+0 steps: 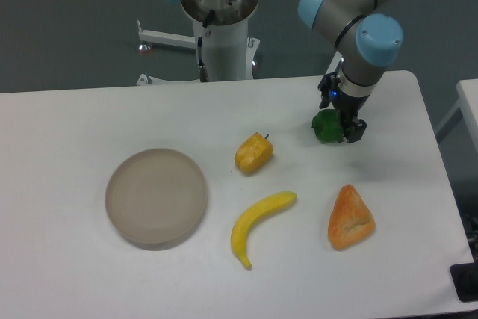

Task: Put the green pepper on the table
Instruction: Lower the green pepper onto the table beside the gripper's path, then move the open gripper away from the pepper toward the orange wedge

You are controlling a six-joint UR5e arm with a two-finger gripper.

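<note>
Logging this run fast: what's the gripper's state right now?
Gripper: open and empty, by the green pepper; how high it is over the table cannot be told.

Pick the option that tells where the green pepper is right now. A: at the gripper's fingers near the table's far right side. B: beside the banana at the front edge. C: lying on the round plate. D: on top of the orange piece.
A: the green pepper sits at the gripper, beyond the yellow pepper, while the plate holds nothing and the banana lies apart from it.
</note>
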